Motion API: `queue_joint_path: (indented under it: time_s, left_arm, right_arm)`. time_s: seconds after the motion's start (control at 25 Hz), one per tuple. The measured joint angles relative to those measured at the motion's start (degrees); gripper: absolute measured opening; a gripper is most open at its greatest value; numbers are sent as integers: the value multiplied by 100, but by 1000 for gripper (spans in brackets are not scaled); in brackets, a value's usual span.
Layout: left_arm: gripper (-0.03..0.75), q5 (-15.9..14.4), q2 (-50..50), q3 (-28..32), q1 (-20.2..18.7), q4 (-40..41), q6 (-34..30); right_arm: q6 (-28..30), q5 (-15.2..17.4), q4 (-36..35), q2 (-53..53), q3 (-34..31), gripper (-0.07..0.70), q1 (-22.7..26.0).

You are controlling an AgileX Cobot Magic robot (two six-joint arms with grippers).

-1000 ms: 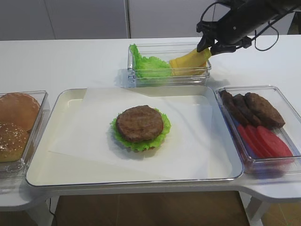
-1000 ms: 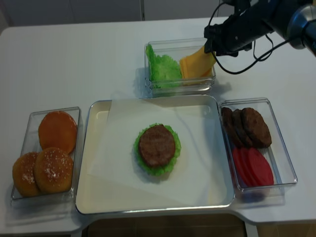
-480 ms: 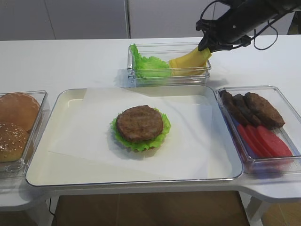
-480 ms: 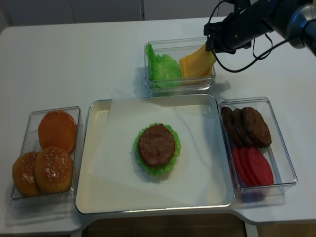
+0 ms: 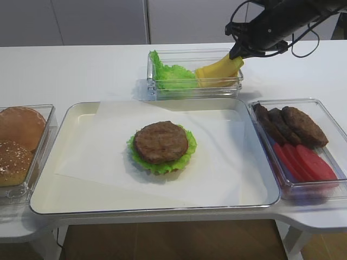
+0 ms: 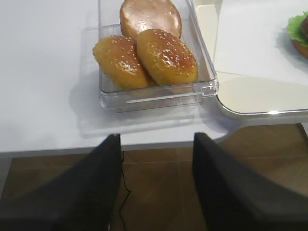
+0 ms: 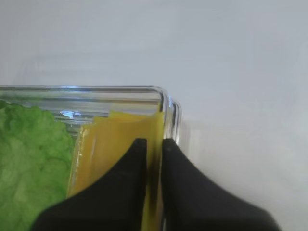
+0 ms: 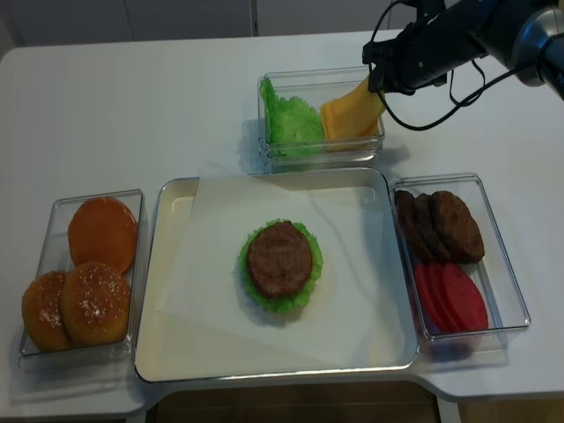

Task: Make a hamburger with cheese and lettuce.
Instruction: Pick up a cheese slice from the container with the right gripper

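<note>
Right tool (image 7: 154, 149) now pinched tighter on cheese (image 7: 120, 144), edge lifted

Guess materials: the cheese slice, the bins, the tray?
Cheese: looks like soft plastic or rubber, since the smooth, matte yellow sheet bends without tearing. Bin: clear hard plastic, with glossy edges. Tray: cream, glossy, probably plastic or enamel, lined with white paper.

No readable text or labels

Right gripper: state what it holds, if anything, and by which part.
The right gripper pinches the cheese, a yellow slice, by its upper edge near the container corner. The left gripper holds nothing.
</note>
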State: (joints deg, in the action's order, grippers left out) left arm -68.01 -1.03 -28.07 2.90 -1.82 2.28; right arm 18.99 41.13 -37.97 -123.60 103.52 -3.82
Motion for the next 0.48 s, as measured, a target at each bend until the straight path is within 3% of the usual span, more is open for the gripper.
queue_joint_path:
  time_s: [0.48]
  left_arm:
    - [358,0,0,0,0,0,0]
  right_arm:
    - [138,34,22,65,9,9,0]
